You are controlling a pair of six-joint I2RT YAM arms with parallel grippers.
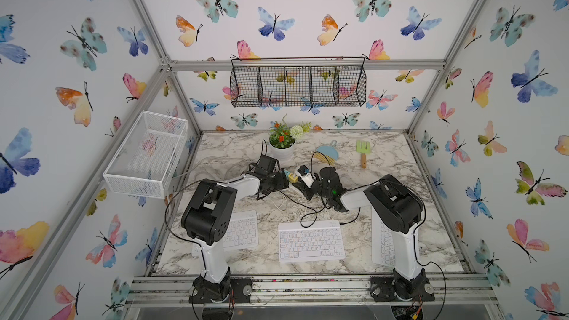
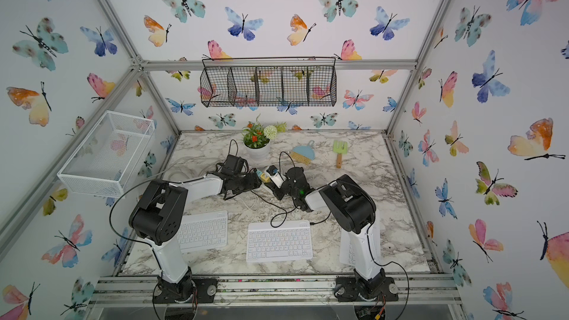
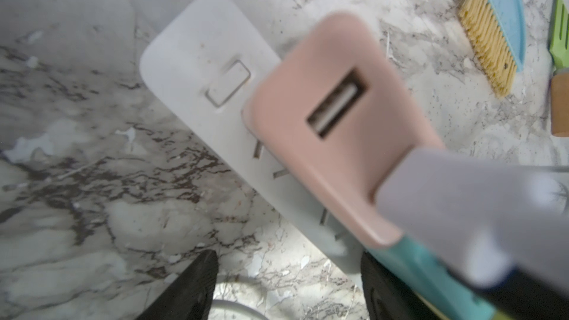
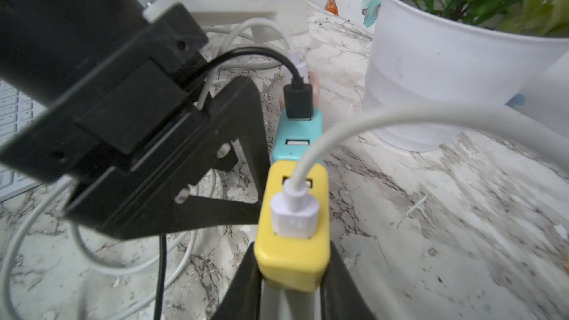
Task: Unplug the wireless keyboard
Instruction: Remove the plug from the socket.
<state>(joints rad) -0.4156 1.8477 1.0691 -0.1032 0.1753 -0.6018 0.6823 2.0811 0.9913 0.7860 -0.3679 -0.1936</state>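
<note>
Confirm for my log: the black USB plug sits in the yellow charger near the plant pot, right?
No: in the right wrist view the black USB plug sits in the teal charger near the plant pot; the yellow charger holds a white plug.

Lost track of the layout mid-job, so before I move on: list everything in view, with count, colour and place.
Keyboards: 3, white, table front; outer two partly behind the arms.
Power strip: 1, white, mid-table.
Chargers: 3, pink charger, teal charger, yellow charger, in a row on the strip.
Black cable: 1, plugged into the teal charger.
White cables: several, one in the yellow charger.
Potted plant: 1, green, white pot, back centre.
Brush: 1, blue, right of the plant.
Rake: 1, green, further right.
Black basket: 1, back wall.
White basket: 1, left wall.
Left gripper: jaws open, over the strip.
Right gripper: jaws closed on the yellow charger.
</note>
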